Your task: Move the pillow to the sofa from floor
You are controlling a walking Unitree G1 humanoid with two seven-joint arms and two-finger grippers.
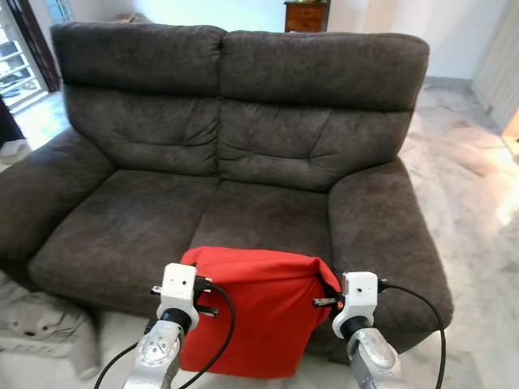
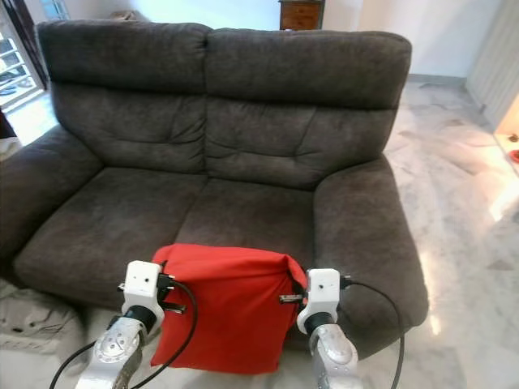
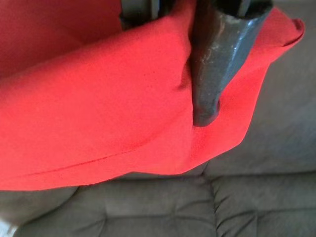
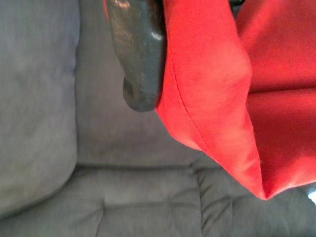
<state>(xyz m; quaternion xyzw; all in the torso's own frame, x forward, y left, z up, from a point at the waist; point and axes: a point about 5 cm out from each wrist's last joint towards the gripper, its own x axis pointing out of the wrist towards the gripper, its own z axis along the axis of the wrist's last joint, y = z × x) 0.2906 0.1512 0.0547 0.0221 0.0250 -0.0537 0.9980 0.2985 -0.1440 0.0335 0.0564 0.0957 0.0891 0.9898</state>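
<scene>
- Pale marble floor [image 1: 478, 186], sunlit at right.
- Wooden cabinet [image 1: 306, 14] against a light wall [image 1: 454, 32].
- Perhaps a glazed door [image 1: 16, 61] at left.

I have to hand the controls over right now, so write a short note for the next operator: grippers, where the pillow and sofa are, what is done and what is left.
Left gripper: shut on the red pillow, at its upper left edge.
Right gripper: shut on the same pillow at its upper right corner.
The pillow hangs between the two arms, upright, in front of the grey sofa; its top is level with the front edge of the seat.
Done: pillow picked up and brought to the sofa.
Left: carry it forward over the seat cushion, lower it, open both grippers and pull the arms back.
</scene>
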